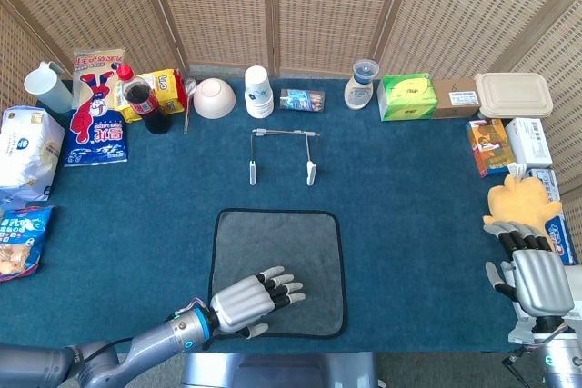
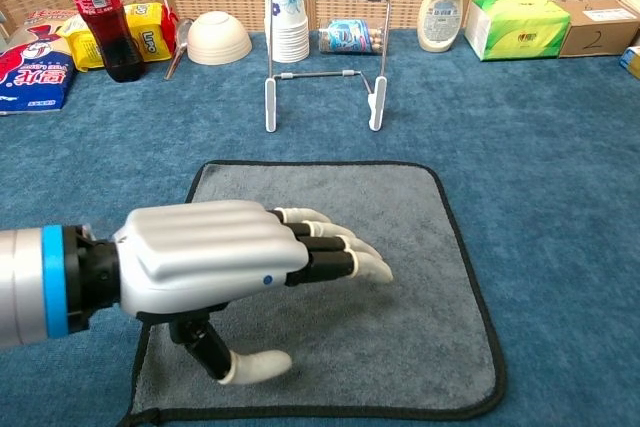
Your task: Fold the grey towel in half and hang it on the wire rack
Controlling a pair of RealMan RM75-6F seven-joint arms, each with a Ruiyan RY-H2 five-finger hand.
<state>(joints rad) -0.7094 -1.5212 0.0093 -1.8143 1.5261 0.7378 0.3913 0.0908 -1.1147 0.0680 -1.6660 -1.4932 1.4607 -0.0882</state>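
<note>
The grey towel (image 1: 282,247) (image 2: 390,237) with a black hem lies flat and unfolded on the blue tablecloth, near the front edge. Over its near half hovers my left hand (image 1: 247,302) (image 2: 215,267), palm down, fingers stretched out and apart, thumb tucked below, holding nothing. The wire rack (image 1: 280,155) (image 2: 322,57) stands upright behind the towel, bare. My right hand (image 1: 532,274) sits at the far right table edge, fingers spread, empty; the chest view does not show it.
Along the back stand a cola bottle (image 1: 144,102), snack bags (image 1: 98,106), a white bowl (image 1: 214,97), stacked paper cups (image 1: 259,90), a detergent bottle (image 1: 361,84), a green tissue box (image 1: 407,95) and cartons. A yellow plush toy lies beside my right hand.
</note>
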